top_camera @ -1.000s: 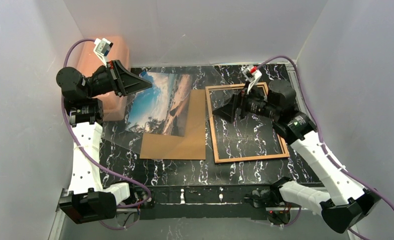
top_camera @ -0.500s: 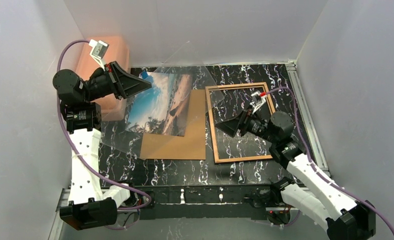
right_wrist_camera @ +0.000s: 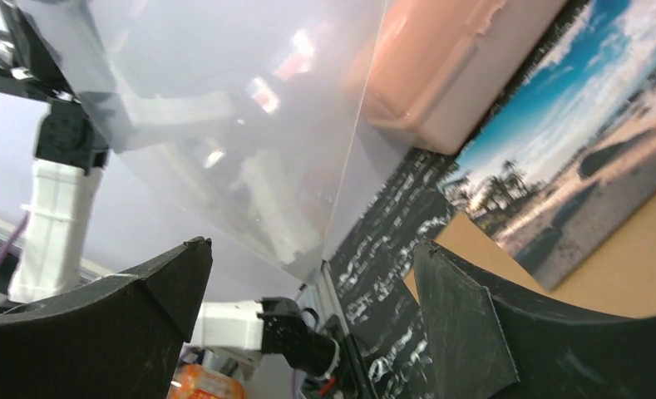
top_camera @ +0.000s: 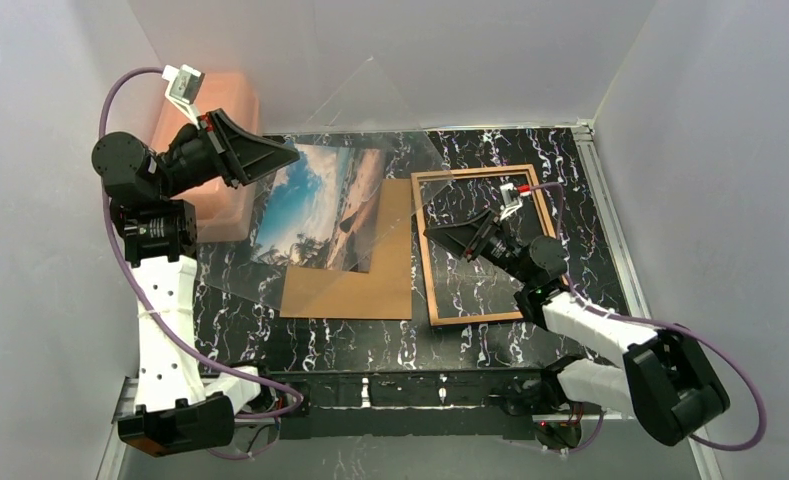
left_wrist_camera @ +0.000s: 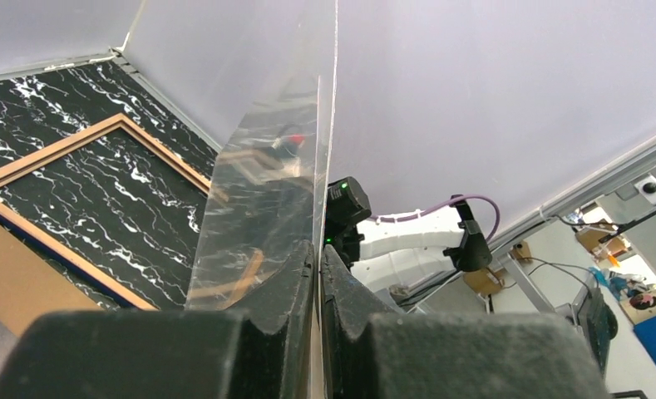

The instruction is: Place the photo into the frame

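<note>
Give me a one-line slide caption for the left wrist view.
The left gripper pinches a clear pane edge-on, with the empty frame lying on the black marbled table beyond.

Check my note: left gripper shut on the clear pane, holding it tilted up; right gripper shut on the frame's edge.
One slip: the right gripper is open, gripping nothing, as the right wrist view shows; it is not on the frame. The left gripper is indeed shut on the clear pane, tilted up.
</note>
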### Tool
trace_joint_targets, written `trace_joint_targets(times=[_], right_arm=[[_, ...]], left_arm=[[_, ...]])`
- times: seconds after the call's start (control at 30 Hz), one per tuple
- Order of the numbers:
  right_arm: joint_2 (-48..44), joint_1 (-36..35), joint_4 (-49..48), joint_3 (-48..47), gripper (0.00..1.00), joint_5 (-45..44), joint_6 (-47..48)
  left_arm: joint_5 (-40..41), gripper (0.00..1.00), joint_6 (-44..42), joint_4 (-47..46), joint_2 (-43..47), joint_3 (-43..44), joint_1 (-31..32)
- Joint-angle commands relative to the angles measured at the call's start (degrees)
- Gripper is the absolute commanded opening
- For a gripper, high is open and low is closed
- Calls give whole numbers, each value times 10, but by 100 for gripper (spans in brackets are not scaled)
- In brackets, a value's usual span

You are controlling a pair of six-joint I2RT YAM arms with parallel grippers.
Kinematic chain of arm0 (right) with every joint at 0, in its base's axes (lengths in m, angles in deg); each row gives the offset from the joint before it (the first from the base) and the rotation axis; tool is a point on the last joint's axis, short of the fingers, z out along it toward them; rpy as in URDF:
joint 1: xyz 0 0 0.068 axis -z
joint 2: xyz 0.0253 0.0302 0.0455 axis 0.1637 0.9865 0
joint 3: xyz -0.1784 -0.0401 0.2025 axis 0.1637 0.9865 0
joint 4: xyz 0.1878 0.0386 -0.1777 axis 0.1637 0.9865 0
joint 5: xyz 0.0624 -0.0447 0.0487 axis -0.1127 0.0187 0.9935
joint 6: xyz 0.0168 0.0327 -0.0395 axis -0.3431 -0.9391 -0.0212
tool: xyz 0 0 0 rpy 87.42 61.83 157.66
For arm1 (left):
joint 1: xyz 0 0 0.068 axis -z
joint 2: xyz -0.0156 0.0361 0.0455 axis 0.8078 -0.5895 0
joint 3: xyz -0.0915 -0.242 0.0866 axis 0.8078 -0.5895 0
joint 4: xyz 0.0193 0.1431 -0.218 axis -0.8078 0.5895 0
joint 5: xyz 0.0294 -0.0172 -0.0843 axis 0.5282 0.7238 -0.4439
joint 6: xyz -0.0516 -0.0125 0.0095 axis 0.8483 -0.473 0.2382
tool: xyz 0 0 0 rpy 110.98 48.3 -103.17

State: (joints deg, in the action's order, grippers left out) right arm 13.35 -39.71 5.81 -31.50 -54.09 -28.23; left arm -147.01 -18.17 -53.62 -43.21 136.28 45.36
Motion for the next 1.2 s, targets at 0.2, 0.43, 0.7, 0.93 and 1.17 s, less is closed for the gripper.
trace_joint_targets(times=[0.2, 0.43, 0.7, 0.93, 1.17], right_arm=[[98, -65, -155, -97, 99, -50, -35], [173, -86, -244, -138, 95, -64, -81], [252, -106, -359, -182, 84, -80, -161], [270, -106, -425, -200, 60, -57, -222], [188, -106, -323, -175, 48, -108, -146]], left_arm=[[35, 3, 114, -88, -26, 23, -3], [56, 0, 155, -112, -41, 42, -3], [88, 0, 172, -129, -40, 12, -3], [140, 0, 165, -110, -28, -19, -25], [158, 0, 162, -109, -14, -28, -31]])
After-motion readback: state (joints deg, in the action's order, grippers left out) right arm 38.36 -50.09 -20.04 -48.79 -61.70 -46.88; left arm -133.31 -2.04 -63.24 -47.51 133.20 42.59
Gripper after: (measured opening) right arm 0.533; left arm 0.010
